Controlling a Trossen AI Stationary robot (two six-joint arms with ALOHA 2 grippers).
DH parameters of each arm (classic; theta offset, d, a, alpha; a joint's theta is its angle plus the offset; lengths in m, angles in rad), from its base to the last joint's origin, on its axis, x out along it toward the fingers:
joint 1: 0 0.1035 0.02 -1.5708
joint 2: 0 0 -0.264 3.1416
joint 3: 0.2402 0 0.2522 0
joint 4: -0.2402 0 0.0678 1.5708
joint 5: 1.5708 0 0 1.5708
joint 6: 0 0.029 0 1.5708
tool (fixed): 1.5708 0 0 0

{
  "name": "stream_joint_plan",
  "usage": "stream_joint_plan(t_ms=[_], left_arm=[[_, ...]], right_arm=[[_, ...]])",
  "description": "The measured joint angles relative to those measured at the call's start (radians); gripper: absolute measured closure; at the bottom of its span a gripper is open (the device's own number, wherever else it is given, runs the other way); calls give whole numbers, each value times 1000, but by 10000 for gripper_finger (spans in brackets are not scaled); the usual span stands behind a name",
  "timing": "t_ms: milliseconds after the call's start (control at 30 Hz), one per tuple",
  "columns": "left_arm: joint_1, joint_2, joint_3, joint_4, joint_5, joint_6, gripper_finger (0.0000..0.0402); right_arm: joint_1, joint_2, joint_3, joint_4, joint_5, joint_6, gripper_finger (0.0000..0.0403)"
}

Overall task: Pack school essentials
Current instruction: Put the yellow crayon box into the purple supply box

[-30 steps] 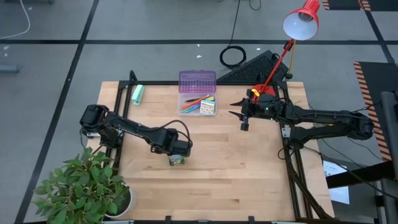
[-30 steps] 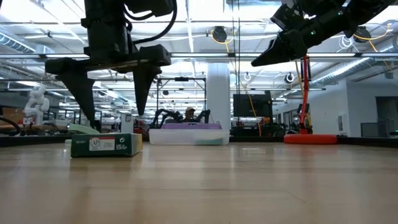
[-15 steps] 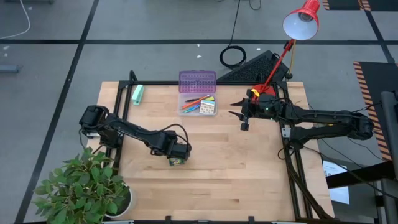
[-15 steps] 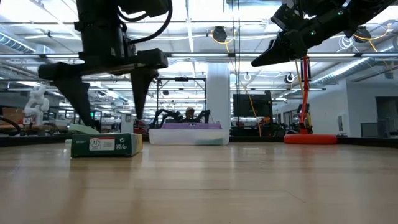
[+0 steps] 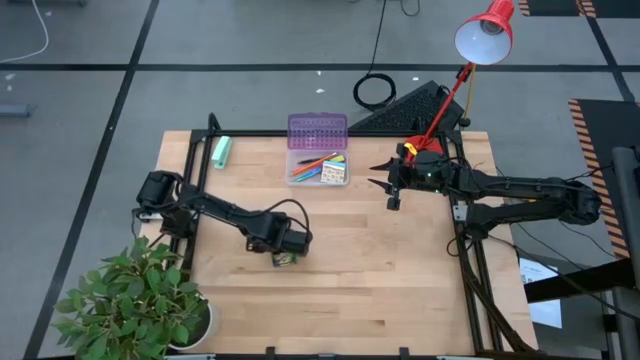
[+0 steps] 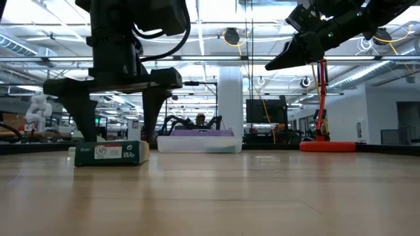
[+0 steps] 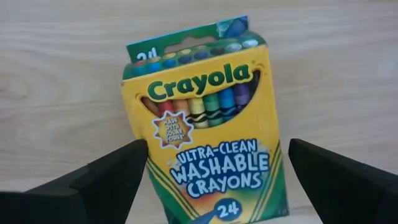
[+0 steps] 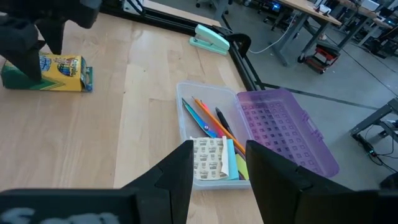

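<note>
- My left gripper (image 6: pixel 115 108) hangs spread wide over the crayon box (image 7: pixel 205 124), fingers either side, holding nothing.
- Box lies flat mid-table, long axis along the gap between them.
- Right gripper (image 5: pixel 388 185) waits open beside the clear case (image 5: pixel 318 165).
</note>
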Motion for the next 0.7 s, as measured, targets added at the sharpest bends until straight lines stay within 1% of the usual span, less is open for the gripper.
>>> stream_joint_plan(t_ms=[133, 300, 500, 600, 700], left_arm=[[5, -4, 4, 4, 6, 4, 2], [5, -4, 4, -1, 44, -5, 2], [4, -4, 4, -4, 52, 6, 2], [5, -21, 4, -16, 43, 61, 2], [10, -46, 6, -23, 47, 157, 2]], right_arm=[[0, 0, 0, 0, 0, 0, 261], [0, 0, 0, 0, 0, 0, 261], [0, 0, 0, 2, -2, 13, 261], [0, 10, 0, 27, -73, 48, 261], [0, 35, 0, 71, -166, 94, 261]])
